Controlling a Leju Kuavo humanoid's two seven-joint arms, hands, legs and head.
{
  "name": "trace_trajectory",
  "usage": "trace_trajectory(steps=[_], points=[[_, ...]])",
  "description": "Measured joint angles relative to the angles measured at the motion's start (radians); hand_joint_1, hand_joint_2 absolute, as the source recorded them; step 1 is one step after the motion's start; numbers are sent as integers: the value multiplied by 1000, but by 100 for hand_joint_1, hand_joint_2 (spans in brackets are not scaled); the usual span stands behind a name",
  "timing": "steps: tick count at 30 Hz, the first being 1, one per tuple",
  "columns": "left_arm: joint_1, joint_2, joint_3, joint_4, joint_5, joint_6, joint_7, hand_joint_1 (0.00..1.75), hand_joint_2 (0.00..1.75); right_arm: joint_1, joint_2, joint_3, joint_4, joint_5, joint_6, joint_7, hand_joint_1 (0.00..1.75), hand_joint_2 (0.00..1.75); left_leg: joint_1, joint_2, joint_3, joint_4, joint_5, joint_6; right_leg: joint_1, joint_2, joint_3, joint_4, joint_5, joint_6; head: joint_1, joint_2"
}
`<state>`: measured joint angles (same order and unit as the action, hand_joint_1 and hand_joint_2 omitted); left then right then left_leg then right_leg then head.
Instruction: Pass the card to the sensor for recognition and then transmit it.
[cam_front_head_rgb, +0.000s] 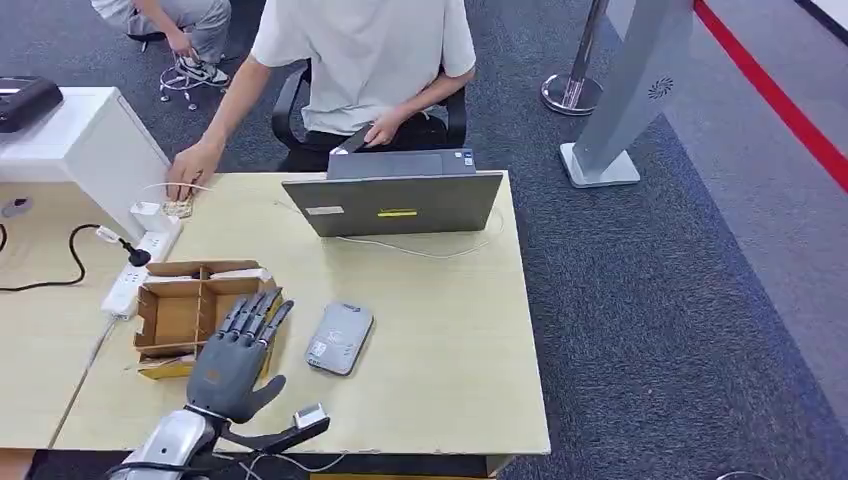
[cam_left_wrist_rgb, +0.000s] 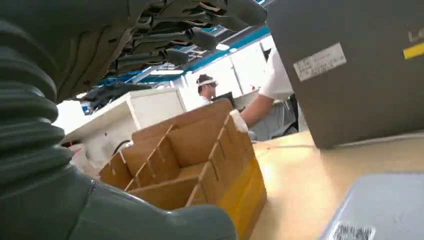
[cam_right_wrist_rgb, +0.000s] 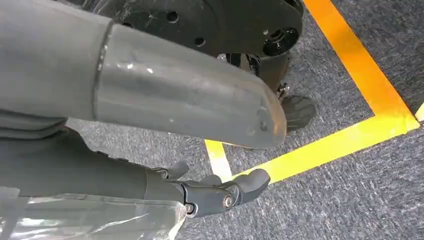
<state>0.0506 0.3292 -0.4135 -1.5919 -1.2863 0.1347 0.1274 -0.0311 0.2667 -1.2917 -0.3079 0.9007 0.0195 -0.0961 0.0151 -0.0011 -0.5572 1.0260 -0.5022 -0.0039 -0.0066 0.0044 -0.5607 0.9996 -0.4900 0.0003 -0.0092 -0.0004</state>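
Fingers (cam_front_head_rgb: 252, 312) of the left hand (cam_front_head_rgb: 235, 360): extended, slightly spread, holding nothing. They reach toward the upper right of the head view and lie over the right edge of the cardboard divider box (cam_front_head_rgb: 185, 310); whether they touch it cannot be told. Thumb splayed to the lower right. Silver forearm enters from the bottom left of the frame.

Card: not identifiable in any view; its place cannot be told.

Sensor (cam_front_head_rgb: 339, 338): flat grey unit with a white label, lying on the counter (cam_front_head_rgb: 440, 330) at lower centre of the head view, just right of the left hand's fingers and apart from them. In the left wrist view it sits at the bottom right (cam_left_wrist_rgb: 380, 210), with the box at centre (cam_left_wrist_rgb: 190, 165).

Right hand (cam_right_wrist_rgb: 220, 192): hangs over blue-grey carpet with yellow floor tape (cam_right_wrist_rgb: 320, 150) in the right wrist view; fingers extended, nothing held.

Laptop (cam_front_head_rgb: 400, 200): grey, open, its lid back facing the camera, at upper centre of the head view.

Power strip (cam_front_head_rgb: 140, 265): white, with a black cable, left of the box.

Person (cam_front_head_rgb: 365, 60): seated beyond the counter at top centre, in a white shirt, one hand (cam_front_head_rgb: 190, 170) resting on the counter at upper left.
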Motion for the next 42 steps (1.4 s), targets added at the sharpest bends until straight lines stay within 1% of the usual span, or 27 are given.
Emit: trace_trajectory(steps=[2,4,7,9,13,18,20,25,31,36,39,42], points=[[19,4,16,2,11,4,-1,0,175,1,3,-2,-4,1,0,0,0,0,0,0,0,0,0,0,0,0,0,0,0,0,0,0],[41,9,26,2,23,24,-16,0,175,4,7,-5,-13,3,1,0,0,0,0,0,0,0,0,0,0,0,0,0,0,0,0,0],[76,12,38,-2,27,86,-37,0,175,7,16,-14,-29,10,2,1,0,0,0,0,0,0,0,0,0,0,0,0,0,0,0,0],[99,13,42,-12,26,115,-37,0,175,9,22,-20,-41,11,6,2,0,0,0,0,0,0,0,0,0,0,0,0,0,0,0,0],[138,22,47,-43,21,165,-32,0,175,14,32,-26,-60,13,16,3,0,0,0,0,0,0,0,0,0,0,0,0,0,0,0,0],[213,37,66,-119,24,243,-12,0,175,19,50,-42,-93,16,20,5,0,0,0,0,0,0,0,0,0,0,0,0,0,0,0,0],[238,39,75,-147,24,265,1,0,175,20,55,-47,-105,19,23,5,0,0,0,0,0,0,0,0,0,0,0,0,0,0,0,0],[259,38,121,-161,19,258,26,0,175,21,64,-57,-129,55,45,12,0,0,0,0,0,0,0,0,0,0,0,0,0,0,0,0],[220,9,199,-97,16,260,7,0,175,21,64,-68,-134,84,53,11,0,0,0,0,1,0,1,-1,0,0,0,1,0,0,0,0],[205,-10,226,-67,12,262,2,0,175,20,64,-69,-135,93,53,10,0,0,0,0,1,0,0,-1,0,0,0,1,0,0,0,0],[177,-29,240,-23,4,264,-19,0,175,20,64,-69,-135,103,51,9,0,0,0,0,0,0,0,-1,0,-1,0,1,0,0,0,0],[136,-59,242,37,-12,266,-50,0,175,17,64,-69,-135,112,47,8,0,0,0,-1,0,0,0,-1,0,-1,0,1,0,0,0,0]])
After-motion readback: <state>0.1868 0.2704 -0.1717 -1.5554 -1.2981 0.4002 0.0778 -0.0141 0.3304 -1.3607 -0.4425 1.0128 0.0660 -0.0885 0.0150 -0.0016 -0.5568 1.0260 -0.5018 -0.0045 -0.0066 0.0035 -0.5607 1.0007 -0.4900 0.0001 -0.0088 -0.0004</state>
